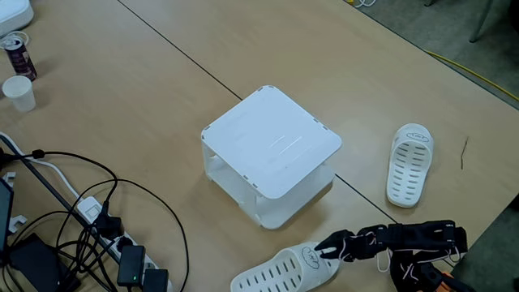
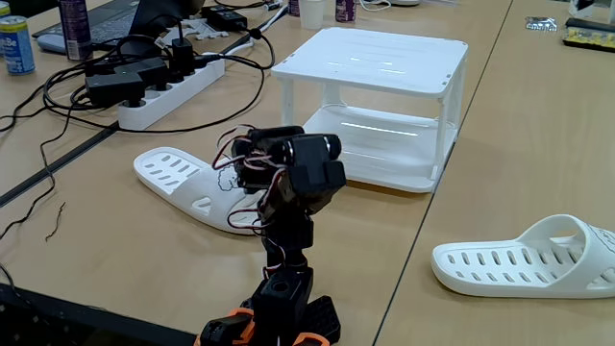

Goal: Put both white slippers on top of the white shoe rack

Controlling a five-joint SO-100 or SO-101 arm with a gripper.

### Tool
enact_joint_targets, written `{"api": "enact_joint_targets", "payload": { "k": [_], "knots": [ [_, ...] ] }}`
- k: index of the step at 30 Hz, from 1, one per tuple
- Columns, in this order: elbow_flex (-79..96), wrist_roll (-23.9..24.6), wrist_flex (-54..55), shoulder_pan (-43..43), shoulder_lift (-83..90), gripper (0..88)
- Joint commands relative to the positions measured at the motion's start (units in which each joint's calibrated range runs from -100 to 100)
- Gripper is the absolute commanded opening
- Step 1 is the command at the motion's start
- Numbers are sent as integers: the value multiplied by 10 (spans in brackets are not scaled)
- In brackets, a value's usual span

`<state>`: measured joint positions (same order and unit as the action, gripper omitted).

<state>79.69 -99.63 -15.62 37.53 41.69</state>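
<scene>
Two white slippers lie on the table (image 1: 162,89), well apart — one (image 1: 409,165) out to the right of the white shoe rack (image 1: 272,142) in a fixed view, the other (image 1: 280,272) in front of the rack at the arm's end. There is one rack, its top panel bare. The black arm reaches low across the table, its gripper (image 1: 324,246) at the strap of the nearer slipper (image 2: 183,178); whether it is clenched on the strap I cannot tell. Off to the side lie a power strip (image 2: 168,91) with tangled black cables (image 1: 73,207), a paper cup (image 1: 19,92) and a can (image 2: 15,44) — none between slippers and rack.
</scene>
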Motion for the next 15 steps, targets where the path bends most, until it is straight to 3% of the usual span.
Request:
{"api": "enact_joint_targets", "payload": {
  "k": [1,15],
  "knots": [
    [-3,-4,61,-3,-33,111],
    [4,-4,61,-47,-45,111]
  ]
}}
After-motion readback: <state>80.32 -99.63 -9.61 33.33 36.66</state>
